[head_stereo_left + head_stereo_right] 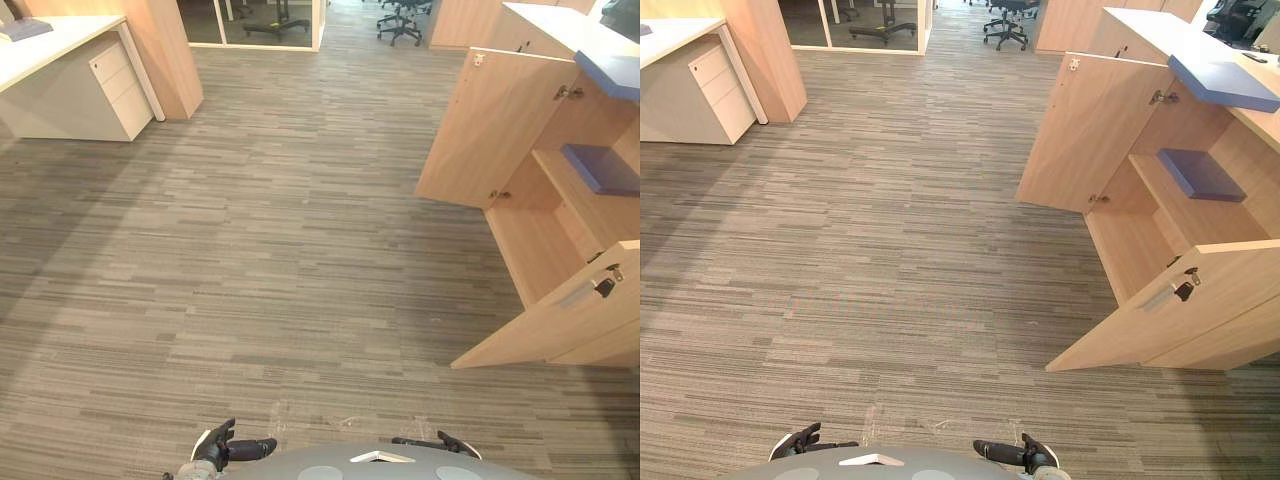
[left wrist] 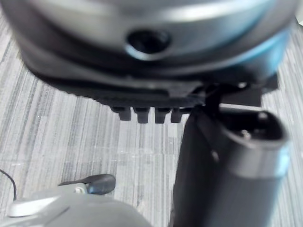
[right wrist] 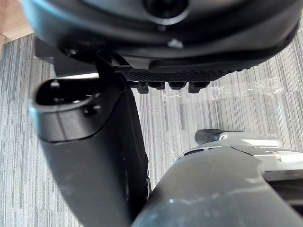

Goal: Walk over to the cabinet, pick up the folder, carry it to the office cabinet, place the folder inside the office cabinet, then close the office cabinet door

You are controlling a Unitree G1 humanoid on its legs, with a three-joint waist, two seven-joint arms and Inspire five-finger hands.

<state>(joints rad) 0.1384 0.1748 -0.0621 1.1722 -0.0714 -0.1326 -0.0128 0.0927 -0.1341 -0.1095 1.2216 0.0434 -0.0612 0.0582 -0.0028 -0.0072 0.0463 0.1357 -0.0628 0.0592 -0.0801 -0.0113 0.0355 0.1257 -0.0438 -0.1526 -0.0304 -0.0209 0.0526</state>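
At far left stands a white desk [image 1: 62,38], with a pale drawer unit [image 1: 108,88] beneath its near end. A light wooden panel [image 1: 168,52] rises just beside the drawer unit. Striped grey carpet [image 1: 280,250] covers the floor between these furnishings and the cabinet.

At the lower left edge of the left eye view, the left hand [image 1: 224,446] hangs low over the carpet. Its fingers are loose and extended, and it carries nothing. A glass partition [image 1: 250,22] closes the far end of the room, with a black office chair [image 1: 402,20] to its right.

The right hand [image 1: 441,441] lies at the lower edge, likewise relaxed and empty, well apart from the cabinet.

At right is the wooden office cabinet [image 1: 1120,245], both doors swung open toward the room. The far door [image 1: 1080,130] stands at an angle. The near door [image 1: 1160,320] carries a metal handle with a dark key fob [image 1: 1185,289].

A blue folder [image 1: 1200,173] lies flat on the inner shelf [image 1: 1155,190]. A second folder [image 1: 1223,84], also blue, rests on the cabinet top [image 1: 1150,28], with one corner overhanging its front edge.
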